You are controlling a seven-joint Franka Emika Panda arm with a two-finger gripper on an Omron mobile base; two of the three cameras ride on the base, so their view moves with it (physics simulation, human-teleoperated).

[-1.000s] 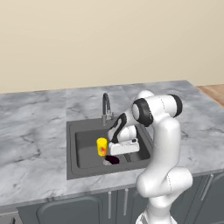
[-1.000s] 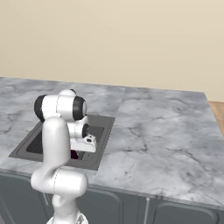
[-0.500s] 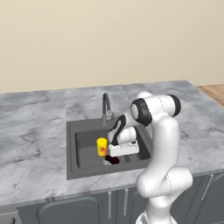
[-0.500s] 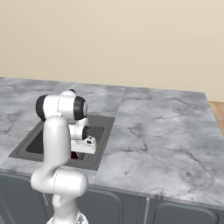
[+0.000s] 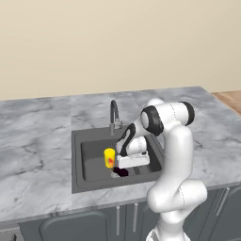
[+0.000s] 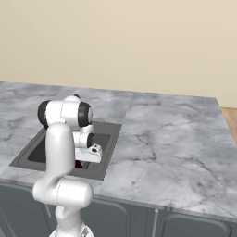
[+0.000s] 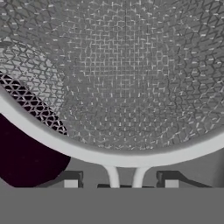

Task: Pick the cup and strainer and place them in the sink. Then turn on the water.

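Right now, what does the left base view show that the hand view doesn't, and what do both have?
Left base view: the yellow cup standing upright inside the sink, the dark arched tap behind the basin, the marble countertop, and the claw lowered into the basin beside the cup.

Hand view: the strainer up close, its fine mesh, pale rim and the two thin wires leading from the rim toward the claw.

Both: a dark patch at the claw, low in the basin.

strainer (image 7: pixel 131 87): fine grey wire mesh, smooth pale rim | countertop (image 5: pixel 37 136): veined marble | sink (image 5: pixel 89 160): matt dark grey
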